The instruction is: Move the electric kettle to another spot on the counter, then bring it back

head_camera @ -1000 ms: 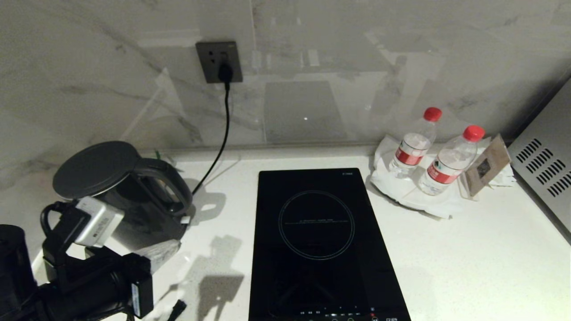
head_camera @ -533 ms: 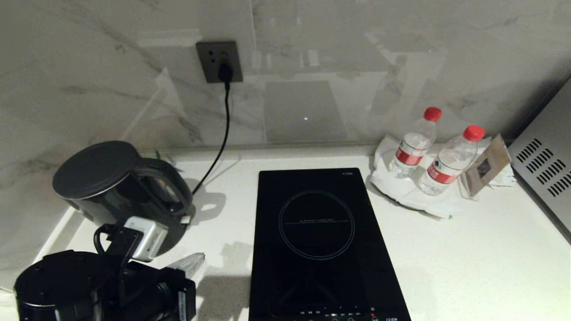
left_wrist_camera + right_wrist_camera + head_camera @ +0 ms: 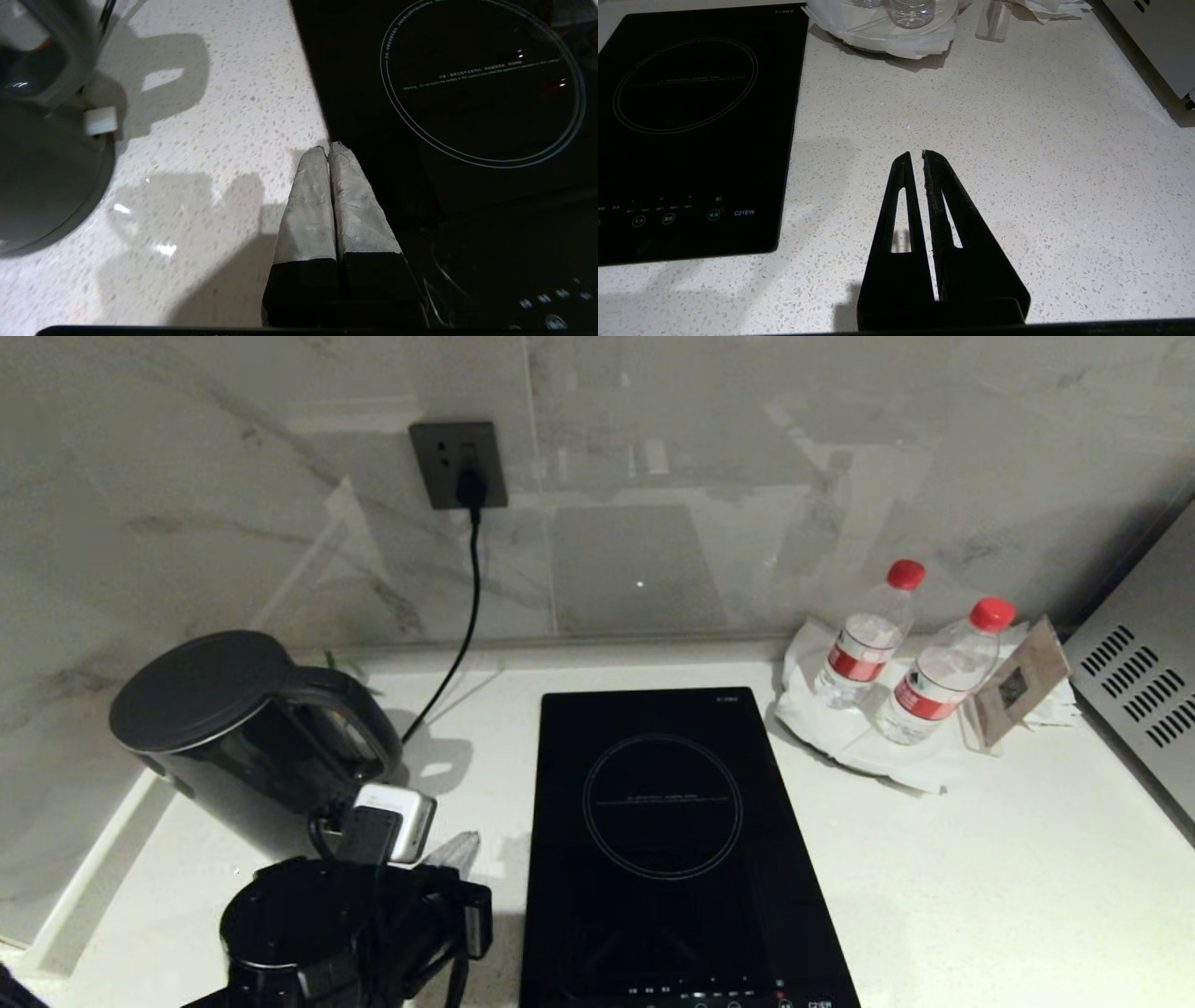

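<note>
Kettle (image 3: 245, 733) stands at the bench's (image 3: 980, 896) far left, handle toward the hob (image 3: 677, 845), untouched. Left tool (image 3: 330, 150), pressed together and empty, hovers just beside it. Right tool (image 3: 921, 157) likewise pressed together, idle. Grasp and both moves appear outstanding.

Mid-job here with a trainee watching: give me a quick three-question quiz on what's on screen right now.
1. True or false: the left gripper holds the kettle.
2. What lies between the kettle and the bottles?
3. The plug sits in: A) the socket B) the counter.

Key: 1 false, it is shut on nothing, beside the kettle; 2 the hob; 3 A.
</note>
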You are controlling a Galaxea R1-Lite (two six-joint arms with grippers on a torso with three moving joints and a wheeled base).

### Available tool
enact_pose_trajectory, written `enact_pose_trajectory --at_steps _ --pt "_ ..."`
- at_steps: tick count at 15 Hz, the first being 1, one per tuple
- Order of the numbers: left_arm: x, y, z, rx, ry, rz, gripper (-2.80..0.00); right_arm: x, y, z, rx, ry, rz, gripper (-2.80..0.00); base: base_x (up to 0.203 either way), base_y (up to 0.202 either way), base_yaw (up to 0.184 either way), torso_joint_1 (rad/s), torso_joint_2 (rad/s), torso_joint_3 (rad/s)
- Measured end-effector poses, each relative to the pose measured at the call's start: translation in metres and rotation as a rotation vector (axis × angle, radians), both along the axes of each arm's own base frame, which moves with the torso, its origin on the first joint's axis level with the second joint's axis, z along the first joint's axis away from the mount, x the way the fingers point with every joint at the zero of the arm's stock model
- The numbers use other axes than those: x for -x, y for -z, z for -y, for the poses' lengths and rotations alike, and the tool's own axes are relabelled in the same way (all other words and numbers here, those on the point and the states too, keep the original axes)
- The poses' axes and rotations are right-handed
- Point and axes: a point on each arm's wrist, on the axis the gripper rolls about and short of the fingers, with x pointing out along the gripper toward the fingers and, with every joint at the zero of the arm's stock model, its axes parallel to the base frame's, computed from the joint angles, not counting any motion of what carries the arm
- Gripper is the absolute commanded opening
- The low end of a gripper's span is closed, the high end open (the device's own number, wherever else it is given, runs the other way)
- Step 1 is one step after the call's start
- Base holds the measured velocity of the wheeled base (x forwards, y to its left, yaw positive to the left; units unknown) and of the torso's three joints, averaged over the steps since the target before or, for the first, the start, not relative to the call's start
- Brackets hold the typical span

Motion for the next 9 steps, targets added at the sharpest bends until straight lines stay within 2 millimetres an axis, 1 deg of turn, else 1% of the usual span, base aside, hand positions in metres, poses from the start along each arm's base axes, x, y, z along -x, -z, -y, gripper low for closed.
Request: enact_pose_trajectory --at_steps 3,8,9 --pt "-0.020 0.009 0.007 -0.038 -0.023 0.051 -2.80 0.000 0.000 0.000 0.000 0.000 0.000 -2.80 0.000 0.000 0.000 0.000 0.00 0.000" --pt "-0.046 0.028 0.000 -0.091 -0.093 0.067 -2.80 0.000 0.000 0.000 0.000 0.000 0.000 -2.80 0.000 0.000 0.000 0.000 0.00 0.000" --pt "-0.048 0.033 -0.001 -0.116 -0.097 0.058 -0.01 0.000 0.000 0.000 0.000 0.000 0.000 -2.80 0.000 0.000 0.000 0.000 0.00 0.000"
